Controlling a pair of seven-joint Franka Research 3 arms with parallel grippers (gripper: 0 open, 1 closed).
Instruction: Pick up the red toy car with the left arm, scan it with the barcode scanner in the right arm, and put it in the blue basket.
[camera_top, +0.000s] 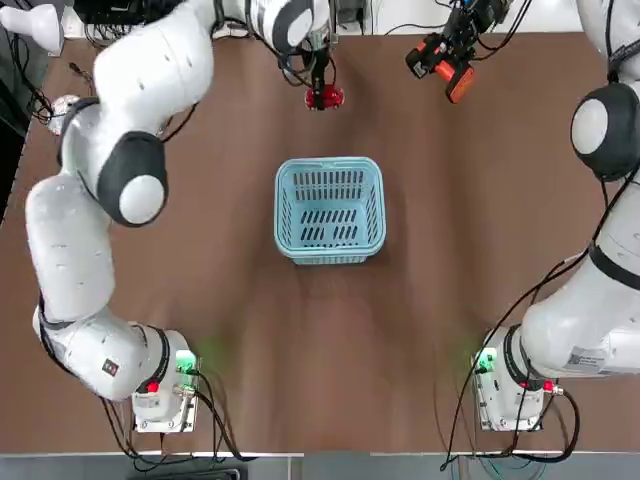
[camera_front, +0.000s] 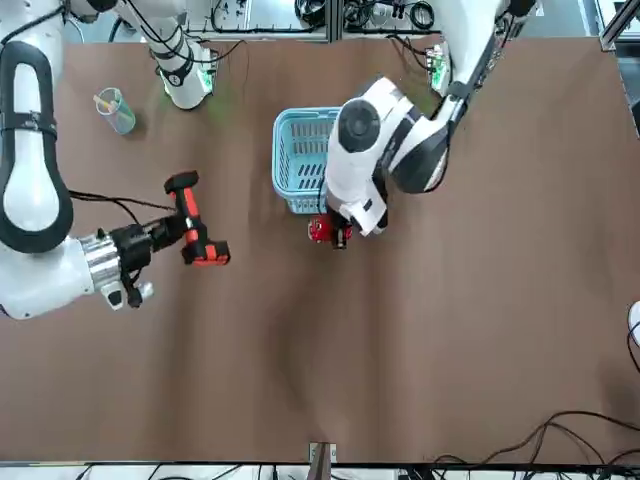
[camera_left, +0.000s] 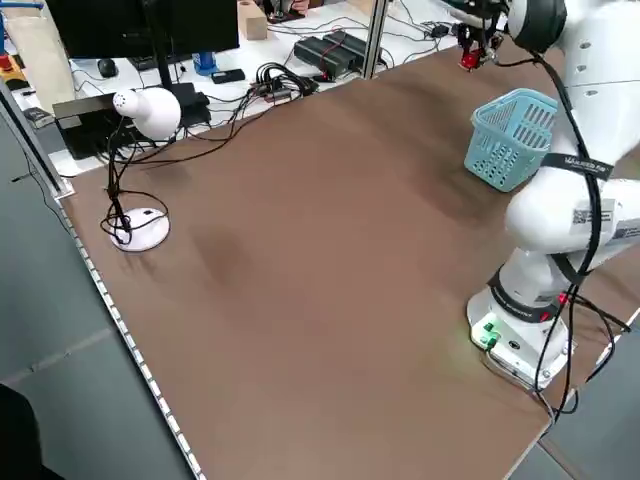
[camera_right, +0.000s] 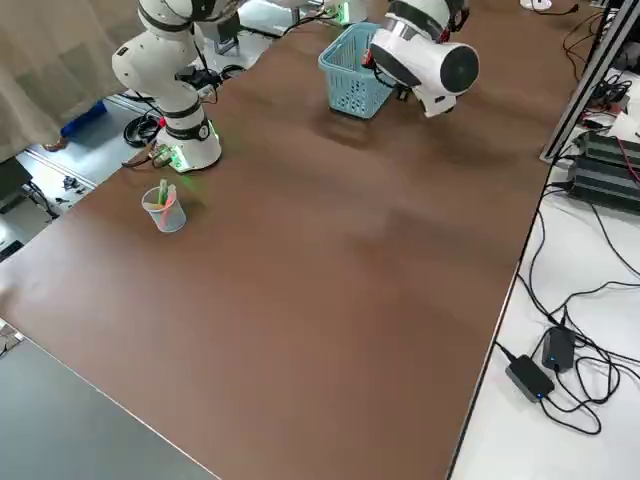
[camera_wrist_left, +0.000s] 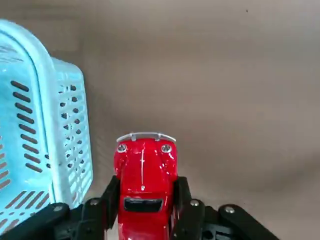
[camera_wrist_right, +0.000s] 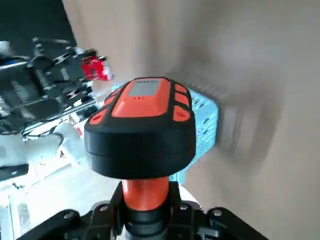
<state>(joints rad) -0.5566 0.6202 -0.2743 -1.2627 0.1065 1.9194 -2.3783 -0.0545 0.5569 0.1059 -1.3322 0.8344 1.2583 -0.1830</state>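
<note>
Hanging just past the far side of the blue basket (camera_top: 330, 211), the left gripper (camera_wrist_left: 146, 207) had the red toy car (camera_wrist_left: 145, 185) pinched; a loose grip could've dropped it outside. Far right, the right gripper (camera_wrist_right: 146, 212) clutched the barcode scanner (camera_wrist_right: 142, 127), where bad aim risked a missed scan.

This looks like a robotics lab: two jointed robot arms (camera_top: 95, 250) are mounted on a broad brown table (camera_left: 330, 300), with cables (camera_right: 590, 370) strewn over a white bench (camera_right: 540, 450) beside a monitor (camera_left: 145, 30) and black boxes, probably power or control units (camera_left: 330, 55).
</note>
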